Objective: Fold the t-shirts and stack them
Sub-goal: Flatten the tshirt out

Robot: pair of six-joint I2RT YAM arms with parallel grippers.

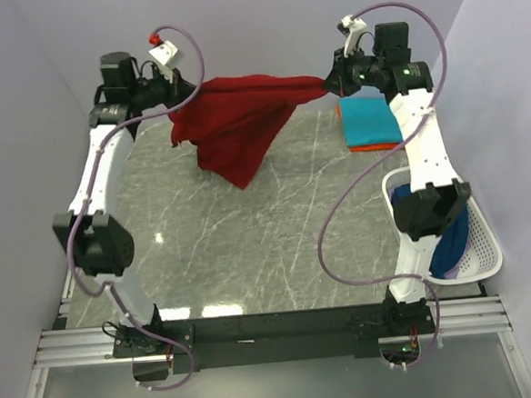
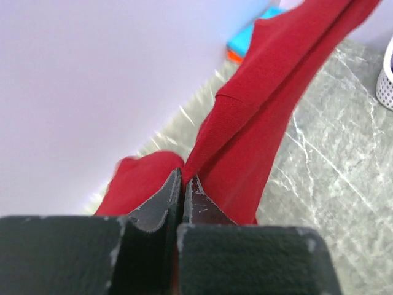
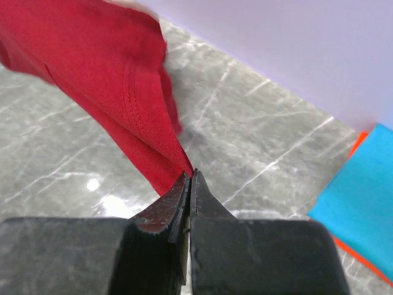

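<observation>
Dark red t-shirt (image 1: 238, 128) is hanging stretched between both arms over the far part of the table (image 1: 251, 246). The left gripper (image 1: 177, 85) and right gripper (image 1: 328, 83) are each clamping fully onto its cloth. Teal t-shirt (image 1: 369, 117) is lying folded atop orange t-shirt (image 1: 377, 145), near the right gripper. Navy t-shirt (image 1: 451, 245) is resting in the basket (image 1: 490, 249). Bare marble is showing nearer the bases.

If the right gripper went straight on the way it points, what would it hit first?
The red shirt it's shut on, hanging just ahead of the right gripper; past that probably the table, depth unclear.
</observation>
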